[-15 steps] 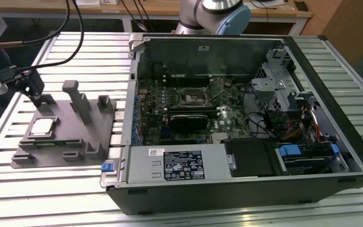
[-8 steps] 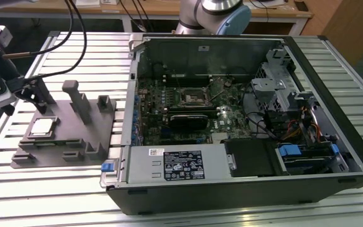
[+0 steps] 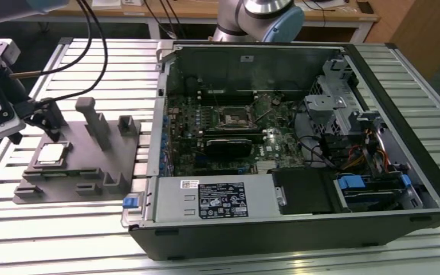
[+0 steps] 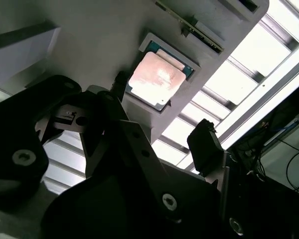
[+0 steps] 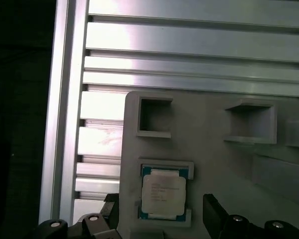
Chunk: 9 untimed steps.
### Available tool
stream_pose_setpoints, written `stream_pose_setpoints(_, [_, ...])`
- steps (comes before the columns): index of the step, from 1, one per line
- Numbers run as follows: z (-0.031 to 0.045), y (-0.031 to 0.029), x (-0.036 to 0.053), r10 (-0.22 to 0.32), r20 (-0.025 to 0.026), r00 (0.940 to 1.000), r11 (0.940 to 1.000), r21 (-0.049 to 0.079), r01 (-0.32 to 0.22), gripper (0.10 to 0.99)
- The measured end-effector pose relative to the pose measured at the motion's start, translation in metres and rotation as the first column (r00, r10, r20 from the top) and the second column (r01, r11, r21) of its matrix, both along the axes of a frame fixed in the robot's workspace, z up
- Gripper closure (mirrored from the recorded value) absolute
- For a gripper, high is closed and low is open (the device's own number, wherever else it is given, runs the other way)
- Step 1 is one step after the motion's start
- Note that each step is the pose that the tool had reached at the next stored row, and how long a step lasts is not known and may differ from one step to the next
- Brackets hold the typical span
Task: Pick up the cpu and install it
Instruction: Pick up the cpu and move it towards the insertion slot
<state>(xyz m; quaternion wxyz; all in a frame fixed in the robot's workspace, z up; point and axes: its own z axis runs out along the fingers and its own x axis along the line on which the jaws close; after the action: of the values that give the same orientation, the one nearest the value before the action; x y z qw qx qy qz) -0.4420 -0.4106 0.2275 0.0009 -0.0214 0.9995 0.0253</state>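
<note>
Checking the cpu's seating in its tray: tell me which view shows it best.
The first wrist view: the cpu lies square-on in its grey tray pocket. The second wrist view shows it glared and aslant; the exterior view, from afar.

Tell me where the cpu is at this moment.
The cpu lies in a recess of the grey tray at the exterior view's left, beside the open computer case; the open tool hangs close above it.

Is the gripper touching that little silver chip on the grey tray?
Apart: the first wrist view shows grey tray between the cpu and each finger of the gripper.
</note>
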Motion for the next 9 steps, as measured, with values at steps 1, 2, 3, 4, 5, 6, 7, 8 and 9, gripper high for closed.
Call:
stream_pose_setpoints(1, [-0.0009,-0.0001,0.0001,0.0,-0.0001,1.0,1.0,0.0,0.0,0.322])
stream_pose_setpoints(2, [-0.0017,-0.0002,0.0002,0.0,0.0001,1.0,1.0,0.0,0.0,0.322])
stream_pose_setpoints(3, [-0.0026,-0.0003,0.0003,0.0,0.0,1.0,1.0,0.0,0.0,0.322])
stream_pose_setpoints(4, [-0.0035,-0.0006,0.0003,0.0,0.0,1.0,1.0,0.0,0.0,0.322])
stream_pose_setpoints(5, [-0.0047,-0.0007,0.0003,0.0,0.0,1.0,1.0,0.0,0.0,0.322])
stream_pose_setpoints(6, [-0.0062,-0.0008,0.0005,0.0,0.0,1.0,1.0,0.0,0.0,0.322])
stream_pose_setpoints(7, [-0.0079,-0.0008,0.0007,0.0,-0.0001,1.0,1.0,0.0,0.0,0.322])
stream_pose_setpoints(8, [-0.0096,-0.0008,0.0009,0.0,0.0,1.0,1.0,0.0,0.0,0.322])
stream_pose_setpoints(9, [-0.0111,-0.0008,0.001,0.0,0.0,1.0,1.0,0.0,0.0,0.322])
